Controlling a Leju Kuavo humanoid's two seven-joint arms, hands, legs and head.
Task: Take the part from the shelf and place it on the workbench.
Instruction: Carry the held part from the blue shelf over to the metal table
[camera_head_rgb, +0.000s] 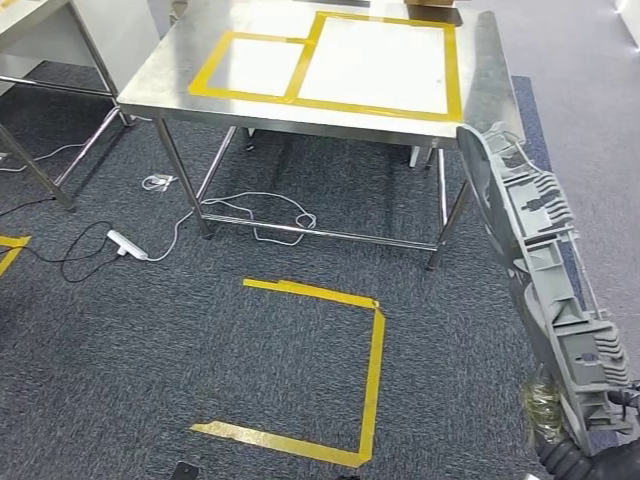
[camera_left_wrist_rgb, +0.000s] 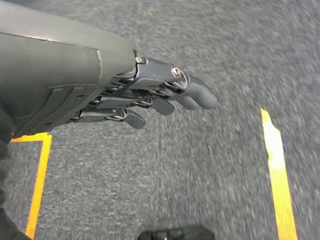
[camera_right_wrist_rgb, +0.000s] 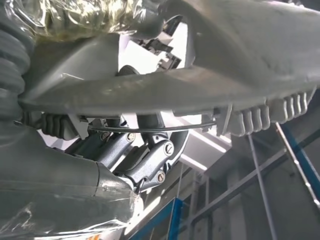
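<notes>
My right hand (camera_right_wrist_rgb: 151, 155) grips the long grey ribbed plastic part (camera_head_rgb: 540, 290) at four o'clock; left hand (camera_left_wrist_rgb: 151, 97) hangs spread, empty. I fear it clipping the steel workbench (camera_head_rgb: 189, 70) edge at twelve.

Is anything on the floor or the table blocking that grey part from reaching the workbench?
Nothing visible does. The part is in the right hand; open carpet lies before the workbench, whose taped areas are bare.
</notes>
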